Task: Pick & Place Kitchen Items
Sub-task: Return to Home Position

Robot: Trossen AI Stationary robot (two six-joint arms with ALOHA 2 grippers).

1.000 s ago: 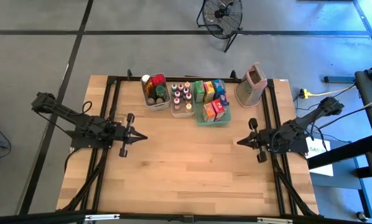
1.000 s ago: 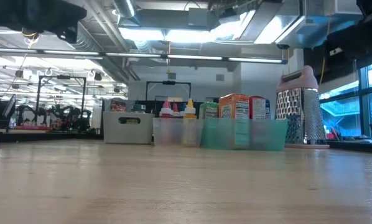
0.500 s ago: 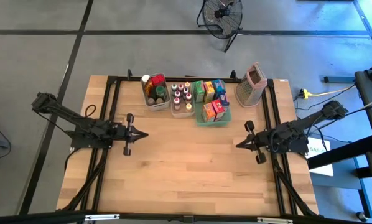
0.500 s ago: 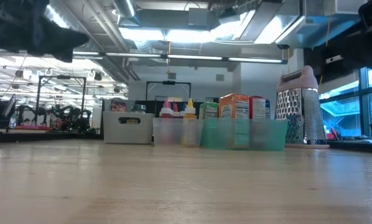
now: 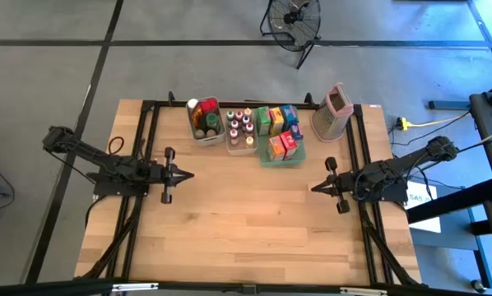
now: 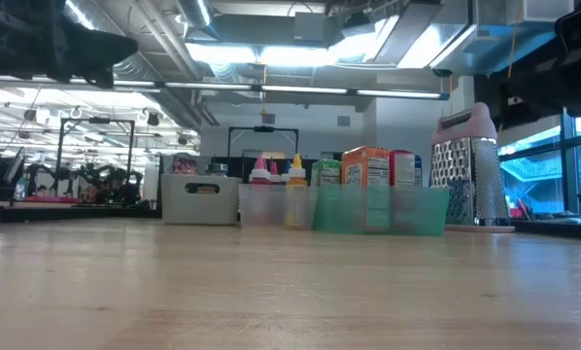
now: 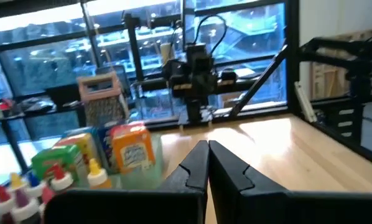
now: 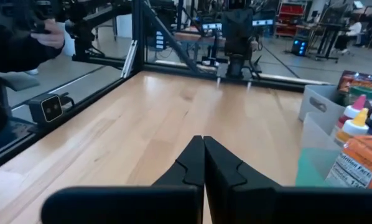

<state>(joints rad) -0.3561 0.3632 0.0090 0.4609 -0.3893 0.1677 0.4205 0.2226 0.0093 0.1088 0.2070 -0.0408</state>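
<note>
Left side of the table: my left gripper point(image 5: 187, 174) is held level, well above the wood, tips aimed at the middle. In my left wrist view its fingers point(image 7: 195, 168) are pressed together with nothing between them.
Right side of the table: my right gripper point(image 5: 314, 188) faces the left one, well apart from it. Its fingers point(image 8: 189, 163) meet along a closed seam and hold nothing.
Table point(image 5: 246, 230): light wooden top; both grippers sit well apart from the bins along the far edge.
Gray bin point(image 5: 206, 141): leftmost of the three, holding jars point(image 5: 205, 117) with red, white and green tops.
Clear bin point(image 5: 240, 151): just beside the gray bin, holding small bottles point(image 5: 240, 125) that stand upright with coloured caps.
Green bin point(image 5: 283, 161): just right of the clear bin, holding boxes point(image 5: 279, 127) in green, orange, blue and red.
Grater point(image 5: 331, 111): upright on the table, right of the green bin, pink top.
Beyond the table: I see a fan point(image 5: 294, 16) on the floor. My right wrist view shows a person's hand point(image 8: 49, 38) on a dark sleeve past the table edge.
</note>
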